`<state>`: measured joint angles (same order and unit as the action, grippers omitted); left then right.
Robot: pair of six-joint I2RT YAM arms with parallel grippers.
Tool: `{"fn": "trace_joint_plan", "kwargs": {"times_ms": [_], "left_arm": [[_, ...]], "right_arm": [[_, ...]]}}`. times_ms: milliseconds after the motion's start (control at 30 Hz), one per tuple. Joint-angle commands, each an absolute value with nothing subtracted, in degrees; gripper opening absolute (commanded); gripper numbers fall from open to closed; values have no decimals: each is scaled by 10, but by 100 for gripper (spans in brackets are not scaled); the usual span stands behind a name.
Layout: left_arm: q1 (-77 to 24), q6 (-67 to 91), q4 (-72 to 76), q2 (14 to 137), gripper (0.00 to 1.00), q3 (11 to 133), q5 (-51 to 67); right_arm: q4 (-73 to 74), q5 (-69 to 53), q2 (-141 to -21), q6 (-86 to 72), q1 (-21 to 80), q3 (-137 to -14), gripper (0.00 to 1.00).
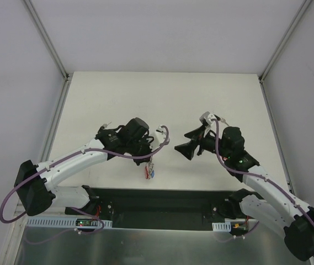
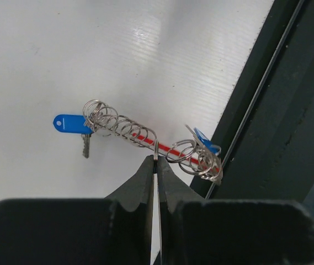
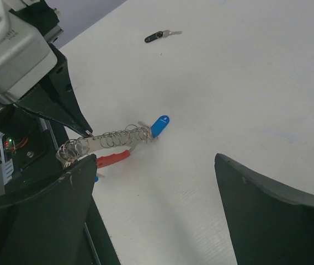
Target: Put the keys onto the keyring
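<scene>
text: none legible | labels: none | brands: none | numbers: 0 | signs: none

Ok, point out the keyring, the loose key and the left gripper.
keyring (image 2: 145, 138), left wrist view, red band mid-span
loose key (image 3: 155, 37), right wrist view, black head
left gripper (image 2: 157, 163), left wrist view, between closed fingertips

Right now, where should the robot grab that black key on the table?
Grip the key by its black head, its widest part; the silver blade is thin. It lies flat on the table, so the open right fingers should probably come straight down, straddling the head.
</scene>
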<state>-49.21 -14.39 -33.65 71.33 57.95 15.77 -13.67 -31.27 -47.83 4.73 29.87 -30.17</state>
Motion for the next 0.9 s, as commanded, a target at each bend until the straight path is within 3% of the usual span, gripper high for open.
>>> {"fn": "trace_joint_plan", "kwargs": {"times_ms": [0, 200, 633, 867], "left_arm": [[-509, -106, -269, 694, 0, 563, 205], [-512, -60, -182, 664, 0, 512, 219], [-512, -47, -165, 655, 0, 492, 257], [-512, -47, -164, 648, 0, 494, 251]], "right_arm": [[-289, -347, -525, 9, 322, -279, 90], [-382, -356, -605, -23, 361, -258, 82], [-484, -460, -720, -31, 402, -269, 45], [-499, -512, -751, -26, 415, -282, 40]]}}
